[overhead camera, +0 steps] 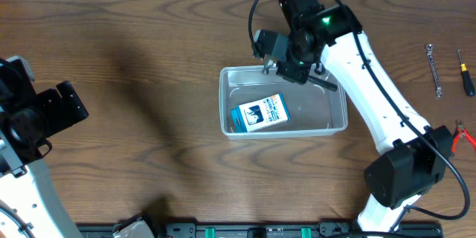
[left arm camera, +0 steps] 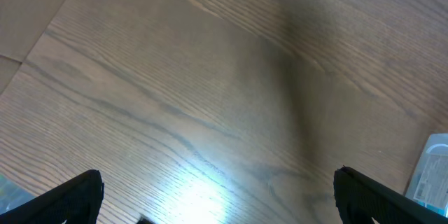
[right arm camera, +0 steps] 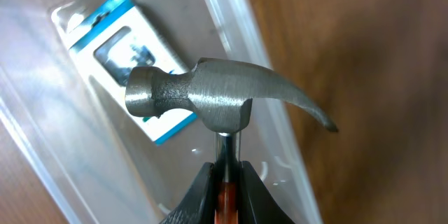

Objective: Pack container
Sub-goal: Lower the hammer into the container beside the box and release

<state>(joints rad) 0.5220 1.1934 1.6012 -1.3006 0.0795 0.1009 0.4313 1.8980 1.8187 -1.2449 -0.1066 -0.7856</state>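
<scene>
Up close, the right claw (right arm camera: pixel 225 176) is clamped tight on one hammer (right arm camera: pixel 210 94), whose steel head hangs over the container's edge. Just beyond, the container (overhead camera: pixel 312 113), a single clear rectangular tub with rounded corners, sits mid-frame on the bench (overhead camera: pixel 149 59), with one blue-and-white box (overhead camera: pixel 259 113) lying flat inside. Only the overhead view shows three tools at the right edge: wrench (overhead camera: pixel 433 69), screwdriver (overhead camera: pixel 465 74) and red-handled pliers (overhead camera: pixel 465 135). Far left, the left claw (left arm camera: pixel 217 176) gapes wide over bare wood, gripping nothing.
</scene>
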